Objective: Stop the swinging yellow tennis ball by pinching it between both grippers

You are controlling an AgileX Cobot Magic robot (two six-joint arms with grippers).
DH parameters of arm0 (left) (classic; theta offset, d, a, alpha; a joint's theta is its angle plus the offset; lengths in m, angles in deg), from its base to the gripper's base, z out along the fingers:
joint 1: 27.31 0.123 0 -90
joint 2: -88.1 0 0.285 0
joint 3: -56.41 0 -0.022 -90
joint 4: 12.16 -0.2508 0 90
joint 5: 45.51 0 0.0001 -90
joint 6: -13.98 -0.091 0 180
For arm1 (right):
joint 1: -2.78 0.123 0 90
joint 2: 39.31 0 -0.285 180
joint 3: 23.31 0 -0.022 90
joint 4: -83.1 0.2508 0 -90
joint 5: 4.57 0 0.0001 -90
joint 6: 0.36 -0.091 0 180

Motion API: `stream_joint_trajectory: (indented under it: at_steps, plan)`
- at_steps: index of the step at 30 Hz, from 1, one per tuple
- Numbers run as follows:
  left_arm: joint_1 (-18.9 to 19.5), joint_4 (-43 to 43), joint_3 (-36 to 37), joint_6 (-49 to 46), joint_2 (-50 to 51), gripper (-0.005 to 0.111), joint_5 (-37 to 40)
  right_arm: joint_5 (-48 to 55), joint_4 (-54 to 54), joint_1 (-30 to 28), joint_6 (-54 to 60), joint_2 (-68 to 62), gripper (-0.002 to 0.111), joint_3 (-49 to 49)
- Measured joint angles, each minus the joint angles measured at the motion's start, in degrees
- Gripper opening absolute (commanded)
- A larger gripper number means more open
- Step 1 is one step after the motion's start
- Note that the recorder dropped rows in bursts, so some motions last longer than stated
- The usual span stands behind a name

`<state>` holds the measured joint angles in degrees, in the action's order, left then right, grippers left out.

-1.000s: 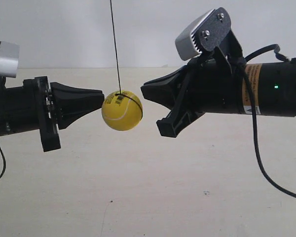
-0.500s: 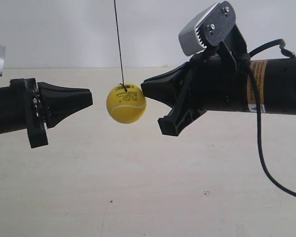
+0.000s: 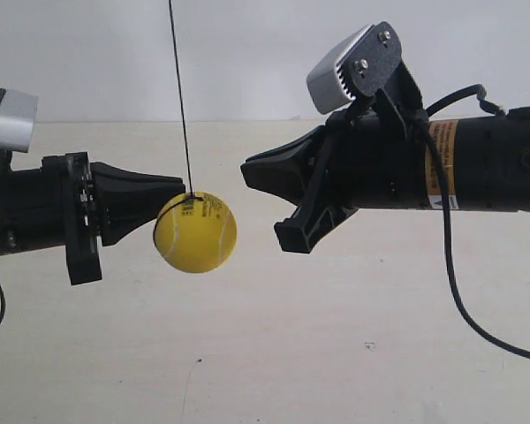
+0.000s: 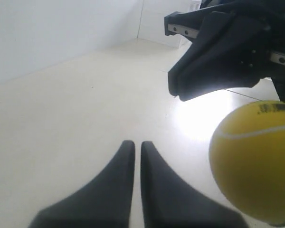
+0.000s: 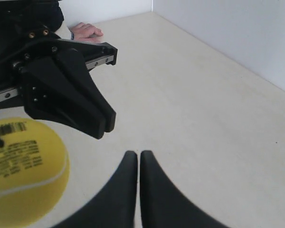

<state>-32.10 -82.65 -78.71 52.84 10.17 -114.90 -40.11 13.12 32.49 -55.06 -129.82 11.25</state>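
While suspended on a thin black string (image 3: 180, 97), the fuzzy yellow tennis ball (image 3: 195, 232) hangs clear above the pale cream tabletop (image 3: 265, 353), between the two grippers. A white curved seam and a small dark printed label show on its surface.

In the exterior view, the black wedge-shaped gripper at the exterior view's left (image 3: 182, 189) points at the ball. Its tip overlaps the ball's upper edge, near the string attachment. Whether the two actually touch cannot be told. The black wedge-shaped gripper at the exterior view's right (image 3: 245, 170) points at the ball from the other side. A visible gap separates its tip from the ball, and this tip sits higher than the ball's centre.

The left wrist view shows the left gripper (image 4: 137, 147) with both fingers drawn together, leaving only a thin slit, and holding nothing. The ball appears off to one side of these fingers, not at their tips. The right wrist view shows the right gripper (image 5: 139, 156) with its fingers likewise pressed together and holding nothing. The ball again lies to one side.

Each arm carries a silver-grey box (image 3: 340, 71) above its gripper. A black cable (image 3: 450, 274) loops down from the arm at the exterior view's right. A person's hand (image 5: 85, 31) rests on the tabletop in the right wrist view's background.
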Motion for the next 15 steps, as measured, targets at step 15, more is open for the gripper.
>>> stream_joint_trajectory:
  at_steps: [15]
  plan:
    - [3.5,-0.2,0.0,0.5,0.0,0.005,0.0,-0.1,0.0,0.0,0.0,0.0,0.0,0.0]
